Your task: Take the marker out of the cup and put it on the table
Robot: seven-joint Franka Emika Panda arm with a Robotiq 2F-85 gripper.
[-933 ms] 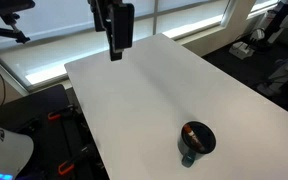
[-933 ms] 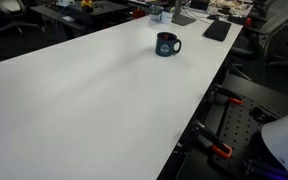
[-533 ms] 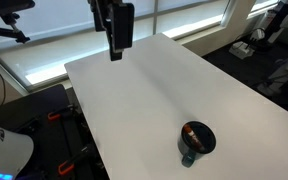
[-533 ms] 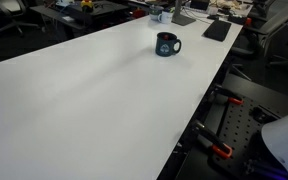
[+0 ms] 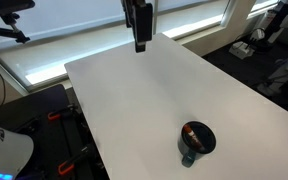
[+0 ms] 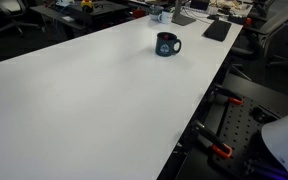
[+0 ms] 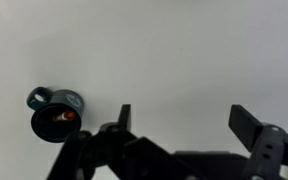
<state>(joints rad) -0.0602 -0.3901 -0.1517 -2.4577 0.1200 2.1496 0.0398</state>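
The black cup [image 5: 195,140] stands on the white table [image 5: 154,95] near its front edge; it also shows in an exterior view [image 6: 166,44] and in the wrist view [image 7: 54,117] at lower left. The orange-red marker [image 7: 62,118] lies inside the cup and shows as a small red streak in an exterior view [image 5: 191,131]. My gripper [image 5: 140,42] hangs high above the far end of the table, well away from the cup. In the wrist view its jaws [image 7: 184,118] are wide open and empty over bare tabletop.
Windows run behind the far table edge. Office chairs, desks and equipment [image 6: 214,25] crowd the floor beyond the table. Black frames with orange clamps [image 5: 54,115] stand beside the table edge.
My gripper has moved along the far end of the table. The cup and marker have not moved.
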